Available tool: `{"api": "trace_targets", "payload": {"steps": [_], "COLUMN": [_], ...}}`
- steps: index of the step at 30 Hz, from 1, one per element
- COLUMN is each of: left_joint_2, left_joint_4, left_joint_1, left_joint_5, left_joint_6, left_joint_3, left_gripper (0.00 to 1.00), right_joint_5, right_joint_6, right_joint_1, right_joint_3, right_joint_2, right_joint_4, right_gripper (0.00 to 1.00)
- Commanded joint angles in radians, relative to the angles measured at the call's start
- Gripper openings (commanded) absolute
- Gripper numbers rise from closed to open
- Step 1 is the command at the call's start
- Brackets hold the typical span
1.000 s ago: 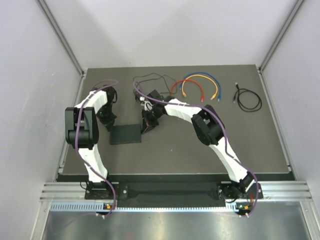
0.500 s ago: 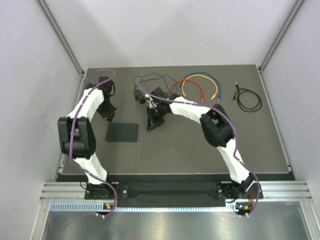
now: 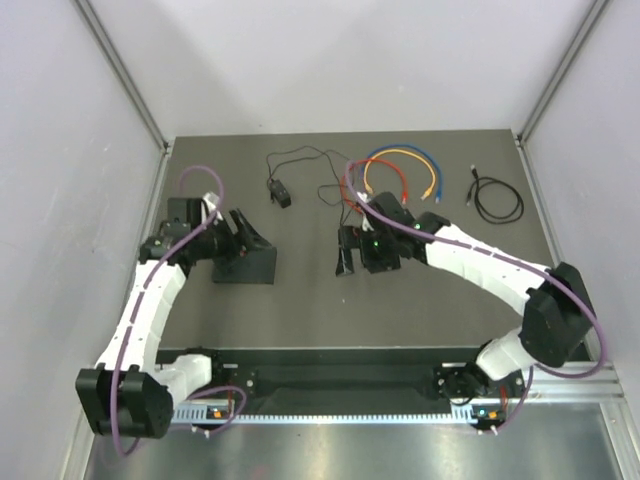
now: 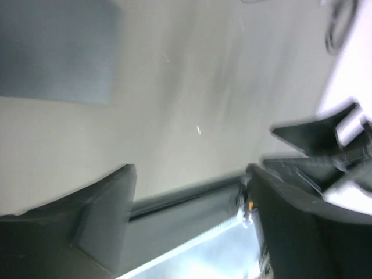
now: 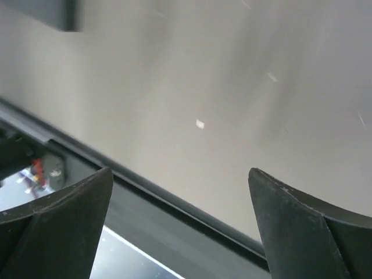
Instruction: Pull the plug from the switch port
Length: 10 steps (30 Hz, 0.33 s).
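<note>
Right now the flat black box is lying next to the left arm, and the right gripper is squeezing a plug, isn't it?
Not quite. The right gripper is squeezing nothing: the right wrist view shows its jaws wide apart with nothing between them. The flat black box, the switch, does lie next to the left arm.

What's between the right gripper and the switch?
Nothing: the top external view shows only bare mat between the right gripper and the switch.
</note>
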Motion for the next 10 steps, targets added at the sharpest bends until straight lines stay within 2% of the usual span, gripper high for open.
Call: {"api": "trace_targets", "payload": {"steps": [1,5,10], "left_joint_2": [-0.016,-0.035,-0.059], "left_joint_4": [0.213,0.302,0.378], "left_joint_1": [-0.02,-0.075,-0.134], "left_joint_5": [0.282,0.356,0.451], "left_joint_6": [-0.022,-0.034,-0.049], "left_joint_3": [-0.097,-0.137,-0.168], "left_gripper": [0.99,0.99,0.99], "right_joint_5": [0.098,0.142,0.07], "right_joint_6": [0.104,0.162,0.208], "right_joint_1": [-0.005,-0.014,-0.043], "right_joint_3": [-0.087,-0.209,-0.408], "right_joint_2": [-0.069,-0.231,-0.443], "right_joint_4": [0.013,0.056,0.209], "right_gripper": [1.0,1.0,1.0]}}
